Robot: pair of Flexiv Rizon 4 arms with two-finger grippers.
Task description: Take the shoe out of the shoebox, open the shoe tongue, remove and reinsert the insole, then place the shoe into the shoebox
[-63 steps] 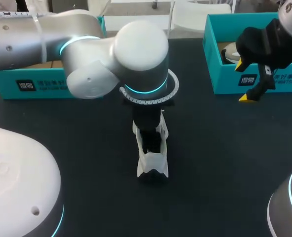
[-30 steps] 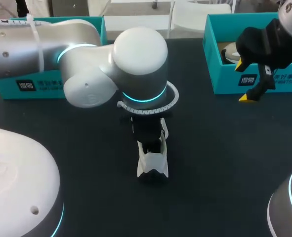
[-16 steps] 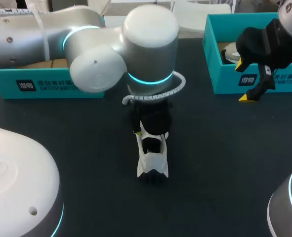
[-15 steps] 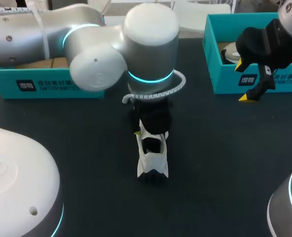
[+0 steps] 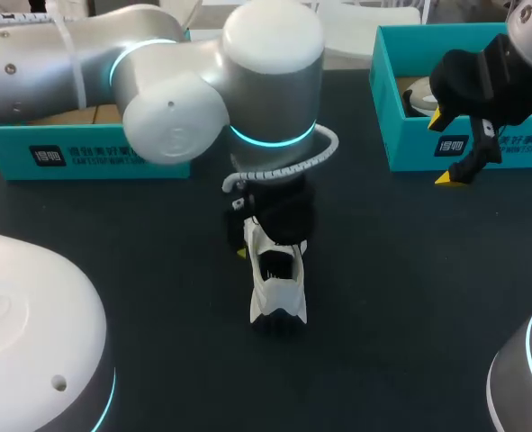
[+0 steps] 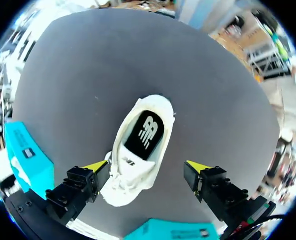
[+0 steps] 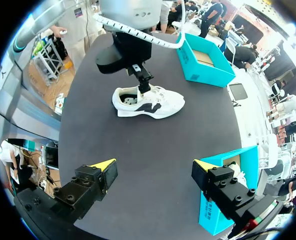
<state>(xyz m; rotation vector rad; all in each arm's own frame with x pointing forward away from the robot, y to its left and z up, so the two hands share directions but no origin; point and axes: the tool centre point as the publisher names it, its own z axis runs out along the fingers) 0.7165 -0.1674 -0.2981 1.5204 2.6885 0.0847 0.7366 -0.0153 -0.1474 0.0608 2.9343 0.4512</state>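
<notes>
The white shoe point(image 5: 277, 292) sits upright on the table point(image 5: 401, 270). Just over it hangs the left end effector point(image 6: 146, 166), spread wide and gripping nothing, with one finger perhaps brushing the shoe's side. Farther off, the right end effector point(image 7: 154, 163) gapes empty beside a teal shoebox point(image 5: 410, 144).

The shoe point(image 5: 279, 290) is a white low-top sneaker with a dark side emblem, standing upright on its sole near the middle of the black table point(image 5: 410, 270), heel toward the near edge and toe toward the far edge. Its opening faces upward, and the insole point(image 6: 144, 134), black with a white logo, lies flat inside it. The open teal shoebox point(image 5: 482, 144) stands at the far right of the table, well apart from the shoe, and a second teal box point(image 5: 94, 153) stands at the far left.
</notes>
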